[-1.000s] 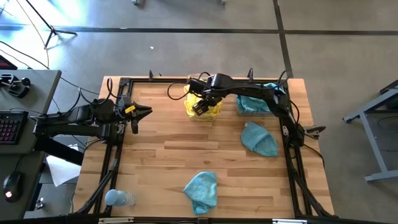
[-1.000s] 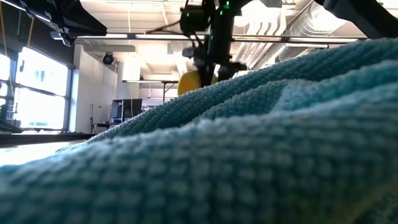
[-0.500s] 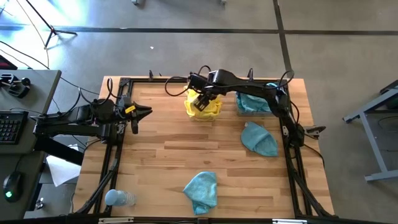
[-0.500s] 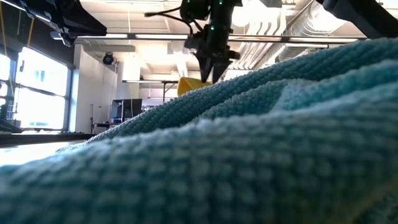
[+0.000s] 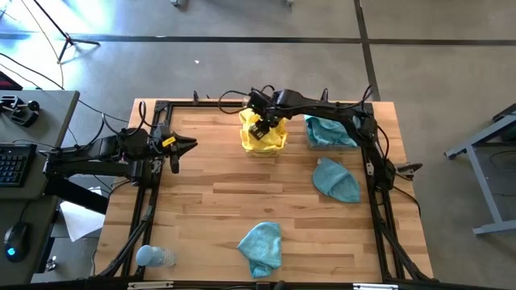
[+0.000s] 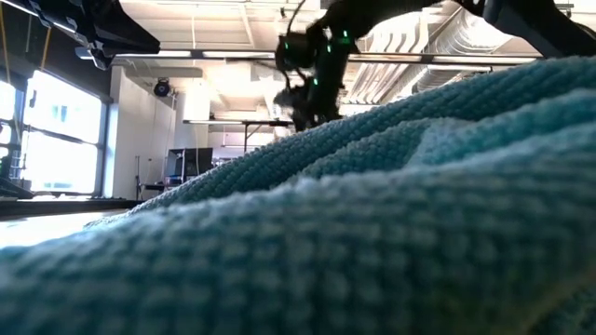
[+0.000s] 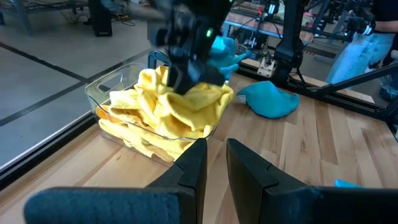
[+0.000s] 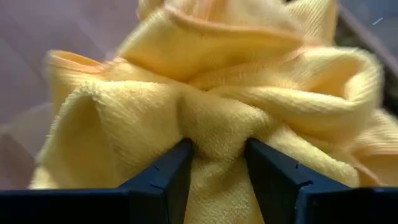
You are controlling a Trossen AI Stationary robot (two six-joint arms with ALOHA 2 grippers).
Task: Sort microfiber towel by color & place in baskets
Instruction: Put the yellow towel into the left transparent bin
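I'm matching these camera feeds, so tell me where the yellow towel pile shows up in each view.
High view: yellow towel pile at the table's far edge, centre, under the right gripper.
Low view: not visible; a teal towel fills the lower half of the picture.
Left wrist view: centre-left, heaped in the clear basket.
Right wrist view: fills the frame, under the open fingers.
Shared landmark: the right gripper.

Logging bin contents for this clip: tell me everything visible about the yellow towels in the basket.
The yellow towels are soft, terry-looking cloths, bunched and crumpled, piled above the rim of a clear plastic basket at the table's far edge. Folds spill over the basket wall. The right end effector is over the top cloth with its dark fingers apart.
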